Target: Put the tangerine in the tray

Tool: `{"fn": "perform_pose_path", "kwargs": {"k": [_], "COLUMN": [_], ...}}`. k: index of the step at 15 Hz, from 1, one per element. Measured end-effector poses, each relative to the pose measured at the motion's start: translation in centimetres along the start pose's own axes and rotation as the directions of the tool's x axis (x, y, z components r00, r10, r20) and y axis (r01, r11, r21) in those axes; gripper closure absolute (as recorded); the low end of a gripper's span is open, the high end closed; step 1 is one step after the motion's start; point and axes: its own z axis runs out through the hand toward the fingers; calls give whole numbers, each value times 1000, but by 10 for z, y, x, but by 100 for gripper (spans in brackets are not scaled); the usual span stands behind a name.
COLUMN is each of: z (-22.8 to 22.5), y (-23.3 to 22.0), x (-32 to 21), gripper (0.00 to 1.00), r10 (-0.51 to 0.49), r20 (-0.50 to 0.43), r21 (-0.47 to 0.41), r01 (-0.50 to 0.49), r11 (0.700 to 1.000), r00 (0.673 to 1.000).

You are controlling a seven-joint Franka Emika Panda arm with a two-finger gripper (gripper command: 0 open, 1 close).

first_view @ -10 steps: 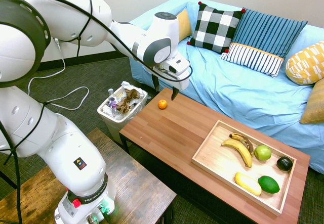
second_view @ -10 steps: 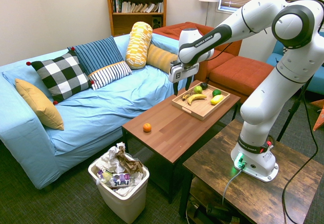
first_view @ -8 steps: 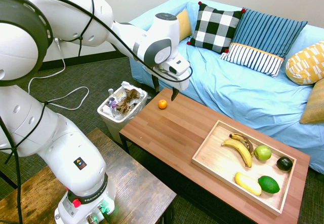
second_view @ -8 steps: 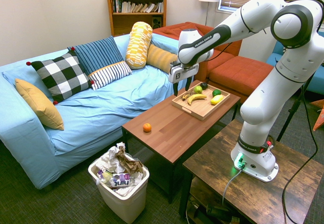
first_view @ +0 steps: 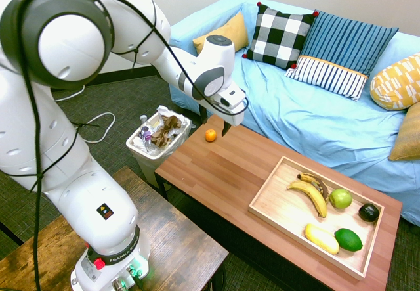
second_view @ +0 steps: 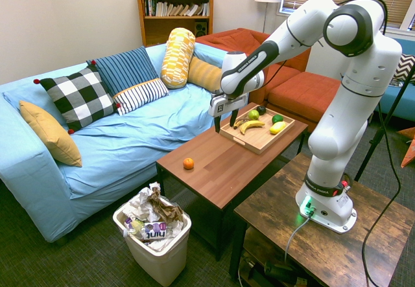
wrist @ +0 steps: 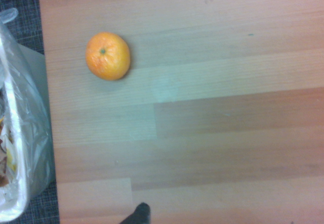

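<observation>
**Q:** Below the gripper (second_view: 224, 120), what lies on the table (first_view: 223, 173)?

**A:** Bare reddish-brown wood in long planks, smooth and faintly glossy. The tangerine (first_view: 210, 135) sits apart from the gripper, off to its side toward the table end nearest the waste bin (second_view: 152, 243). The fruit rests on the tabletop, untouched. The wrist view shows it as a small, slightly flattened orange ball (wrist: 108, 56) with a dimpled skin and a green stem mark.

**Q:** How do the fingers stand?

**A:** Parted, pointing down, with nothing between them. The gripper hangs above the tabletop, not yet over the fruit.

**Q:** Which step is this?

**A:** By my judgement, the approach. The fruit is not yet grasped, so the carry has not begun. The next move calls for shifting sideways until the fingers straddle the tangerine, then descending and closing gently; a round, smooth fruit could roll off the near edge if nudged.

**Q:** And the goal?

**A:** The tray (first_view: 270, 199) lies well away from the gripper, at the opposite end of the table. It is pale wood, rectangular, shallow, with low rims. It already holds bananas (first_view: 310, 191), a green apple (first_view: 340, 198), a yellow fruit (first_view: 321, 238), a lime (first_view: 348, 239) and a dark round fruit (first_view: 369, 212). Its open floor on the side facing the gripper looks the easiest place for a drop.

**Q:** What is behind?

**A:** A sofa (second_view: 130, 138) under a soft, wrinkled blue cover.
</observation>
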Motion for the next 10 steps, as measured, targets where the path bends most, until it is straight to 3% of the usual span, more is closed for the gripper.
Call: {"fn": "perform_pose_path", "kwargs": {"k": [10], "z": [109], "y": [-119], "x": [-17], "gripper": [0], "r10": [-33], "r20": [37], "r21": [-72], "r01": [36], "r11": [997], "r00": [999]}}
